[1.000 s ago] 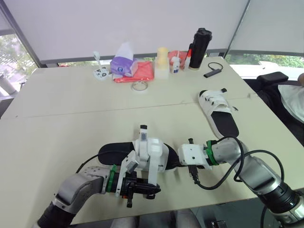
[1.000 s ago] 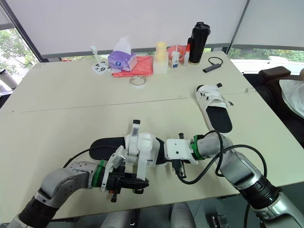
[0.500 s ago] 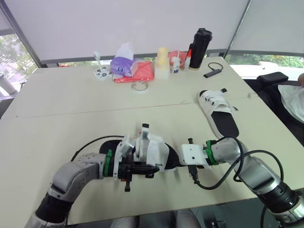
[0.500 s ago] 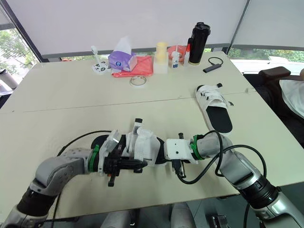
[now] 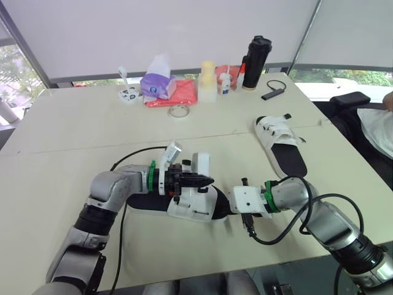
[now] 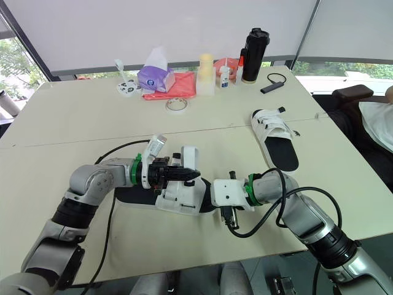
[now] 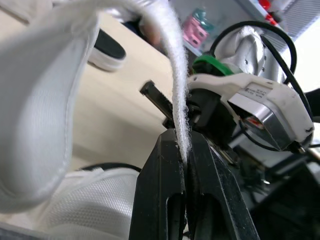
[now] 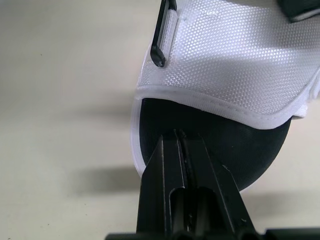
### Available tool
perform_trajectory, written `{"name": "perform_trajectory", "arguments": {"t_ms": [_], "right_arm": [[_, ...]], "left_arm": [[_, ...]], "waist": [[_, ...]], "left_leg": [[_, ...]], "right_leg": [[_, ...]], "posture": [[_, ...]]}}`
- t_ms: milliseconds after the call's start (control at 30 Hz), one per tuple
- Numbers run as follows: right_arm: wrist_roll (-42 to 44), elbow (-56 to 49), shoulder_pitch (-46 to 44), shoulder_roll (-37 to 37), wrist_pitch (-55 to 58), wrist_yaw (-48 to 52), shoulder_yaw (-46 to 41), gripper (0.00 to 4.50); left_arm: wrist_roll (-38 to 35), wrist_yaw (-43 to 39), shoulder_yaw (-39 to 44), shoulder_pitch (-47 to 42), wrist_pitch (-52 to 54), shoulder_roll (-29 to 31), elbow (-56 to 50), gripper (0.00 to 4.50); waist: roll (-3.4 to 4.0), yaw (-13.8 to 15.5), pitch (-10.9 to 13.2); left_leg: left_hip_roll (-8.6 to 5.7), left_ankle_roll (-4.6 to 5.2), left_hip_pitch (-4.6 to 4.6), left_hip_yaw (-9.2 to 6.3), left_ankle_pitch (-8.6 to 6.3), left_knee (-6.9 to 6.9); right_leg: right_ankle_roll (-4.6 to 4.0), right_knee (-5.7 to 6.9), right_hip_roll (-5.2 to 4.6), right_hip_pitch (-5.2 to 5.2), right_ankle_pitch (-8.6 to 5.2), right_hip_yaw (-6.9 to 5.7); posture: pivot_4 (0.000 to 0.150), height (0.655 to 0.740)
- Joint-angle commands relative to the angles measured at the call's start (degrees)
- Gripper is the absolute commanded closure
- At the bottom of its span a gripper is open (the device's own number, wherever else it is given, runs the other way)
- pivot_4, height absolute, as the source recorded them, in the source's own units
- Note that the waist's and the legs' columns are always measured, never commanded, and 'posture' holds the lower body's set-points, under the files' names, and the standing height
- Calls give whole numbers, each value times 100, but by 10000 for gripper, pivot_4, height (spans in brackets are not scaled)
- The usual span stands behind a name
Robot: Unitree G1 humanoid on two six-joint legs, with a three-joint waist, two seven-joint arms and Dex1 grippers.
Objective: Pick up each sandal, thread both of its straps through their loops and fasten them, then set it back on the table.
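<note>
White mesh over a black sole: the near sandal (image 5: 190, 206) lies on the bench (image 5: 67, 132), toward its front edge, between the two arms. The left end effector (image 5: 207, 180) is clamped on the free end of a white strap (image 7: 176, 95), which is lifted above the upper. The right end effector (image 8: 181, 135) is pressed together on the sole's toe rim, pinning the shoe.

The step in hand looks like threading. The strap tip should be steered to the black loop (image 8: 161, 37) on the side of the upper. It should go flat and taut, so the fuzzy face does not catch early, while the right arm steadies the sole. A grip this close to the tip may leave little strap to poke through.

Bare bench lies open to the robot's left and behind the shoe. The front edge is near, so pulls should go inward. The other sandal (image 5: 281, 145) is well apart to the right. The tissue pack (image 5: 158, 83) and black bottle (image 5: 256, 54) stand at the far edge.
</note>
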Motion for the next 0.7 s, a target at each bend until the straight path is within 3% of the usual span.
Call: {"name": "perform_trajectory", "arguments": {"t_ms": [33,233,700], "right_arm": [[-82,-60,22,-35,-37,-41,-6,45000],[-86,-114,88,-78,-28,-61,-29,45000],[-109,-85,75,-47,-40,-86,-21,45000]], "left_arm": [[26,-311,-167,-96,154,49,-17,44254],[-2,-471,-235,-16,331,106,-223,44254],[678,-626,-698,290,-224,189,-532,44254]], "waist": [[0,0,0],[0,2,0],[0,11,0]], "left_leg": [[0,0,0,0,0,0],[2,0,0,-1,0,0],[3,0,11,-1,0,-1]], "right_leg": [[0,0,0,0,0,0],[-2,0,-1,0,-1,0],[-19,-3,-2,14,-11,1]], "posture": [[1500,7400],[1500,7400],[1500,7400]]}}
